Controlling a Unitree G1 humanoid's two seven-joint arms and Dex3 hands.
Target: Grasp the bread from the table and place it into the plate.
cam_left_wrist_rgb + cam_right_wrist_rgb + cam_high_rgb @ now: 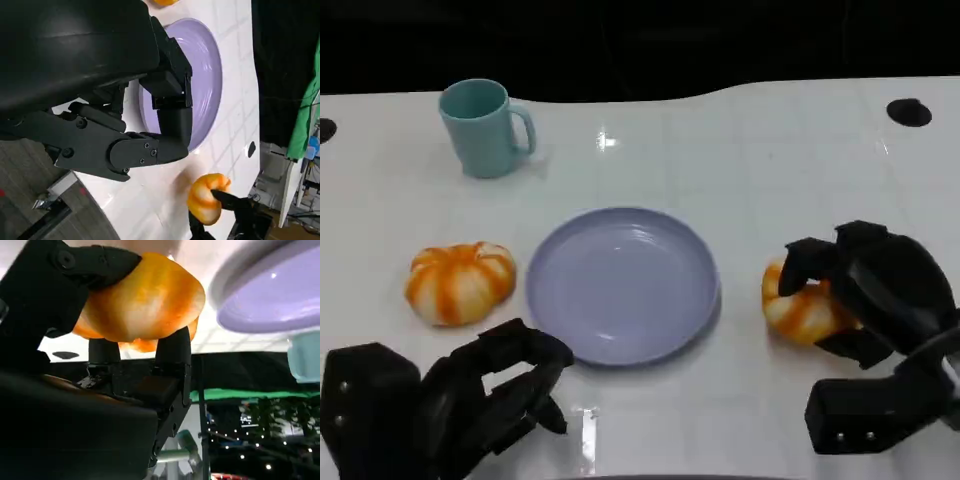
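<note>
Two orange-and-white breads lie on the white table. To the right of the lavender plate (pixel 620 285), my right hand (pixel 885 290) grips one bread (pixel 798 310), with fingers wrapped over its far and near sides. The right wrist view shows that bread (pixel 145 300) close up, with my right hand (pixel 115 390) clasped around it and the plate (pixel 280 295) just beyond. The other bread (pixel 460 283) sits left of the plate, untouched. My left hand (pixel 490 395) hovers near the table's front edge, fingers closed and holding nothing. The left wrist view has my left hand (pixel 125 100) before the plate (pixel 200 75) and the gripped bread (pixel 206 197).
A teal mug (pixel 485 128) stands at the back left, well away from the plate. The table's far edge meets a dark background. Two black round marks sit near the back edge, one at the right (pixel 908 112).
</note>
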